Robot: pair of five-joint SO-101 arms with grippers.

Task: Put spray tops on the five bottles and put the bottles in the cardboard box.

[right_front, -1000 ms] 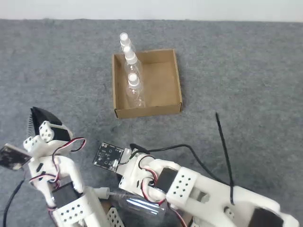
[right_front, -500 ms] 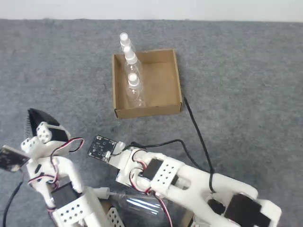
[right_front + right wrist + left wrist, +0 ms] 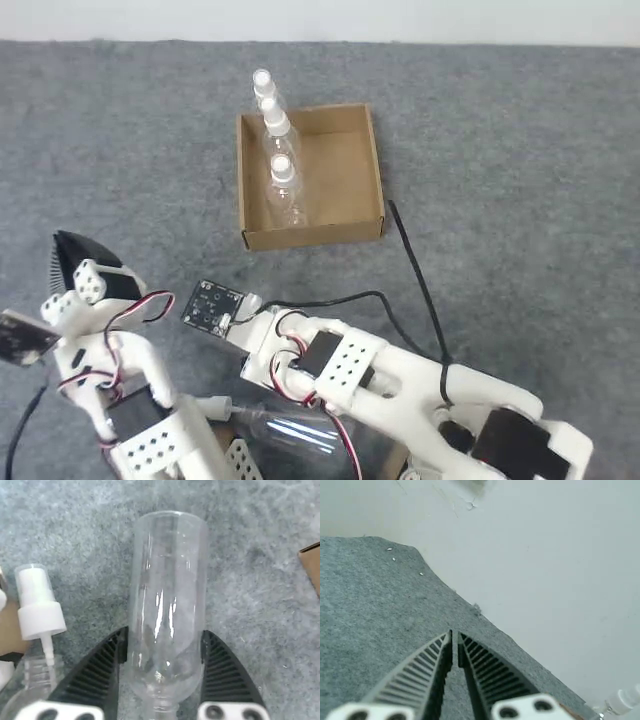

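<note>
Clear bottle (image 3: 167, 580) lies near us, clamped in our right gripper (image 3: 164, 632); our left gripper (image 3: 454, 637) is pinched closed. Farther off, three topped bottles (image 3: 283, 190) line the cardboard box's (image 3: 376, 170) left wall.

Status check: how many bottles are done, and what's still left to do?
Done: three capped bottles stand along the cardboard box's left wall. In hand: the right gripper is shut on a clear bottle; I can't tell whether it's capped. Beside it a spray top sits at a second bottle's neck. The left gripper is shut and empty. Left: finish and box those two.
</note>
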